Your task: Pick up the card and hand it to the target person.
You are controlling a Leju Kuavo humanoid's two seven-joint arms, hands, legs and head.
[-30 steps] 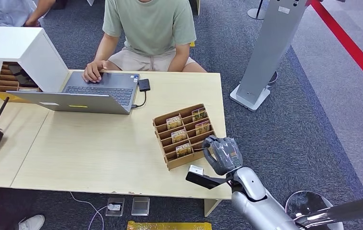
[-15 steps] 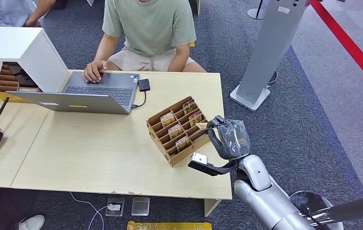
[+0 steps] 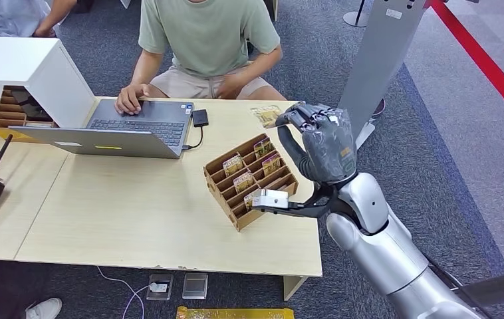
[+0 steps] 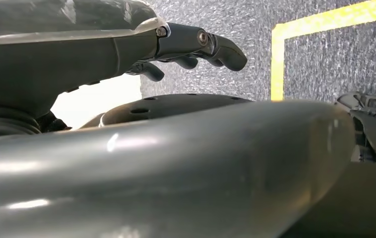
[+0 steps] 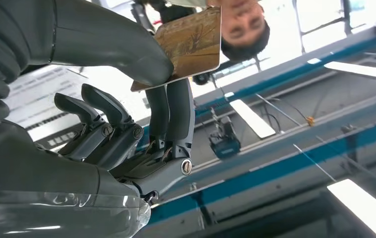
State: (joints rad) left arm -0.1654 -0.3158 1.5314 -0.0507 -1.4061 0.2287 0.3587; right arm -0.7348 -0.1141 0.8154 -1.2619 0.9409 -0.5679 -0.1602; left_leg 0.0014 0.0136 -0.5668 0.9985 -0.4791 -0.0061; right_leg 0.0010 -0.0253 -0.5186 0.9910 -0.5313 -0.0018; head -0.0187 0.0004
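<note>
While the right hand [image 3: 322, 143] is raised above the tabletop's [image 3: 136, 212] far right corner, it pinches the card [image 3: 266, 115] between thumb and fingers [image 5: 178, 116], held out toward the person [image 3: 206, 40] seated behind the laptop [image 3: 120, 129]. Below it sits the card rack [image 3: 249, 183]. The left hand [image 4: 196, 44] hangs over carpet, fingers loosely curled, holding nothing.

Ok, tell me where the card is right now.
In the head view the card is pinched in the right hand, raised over the table's far right edge, beyond the card rack, toward the seated person.
</note>
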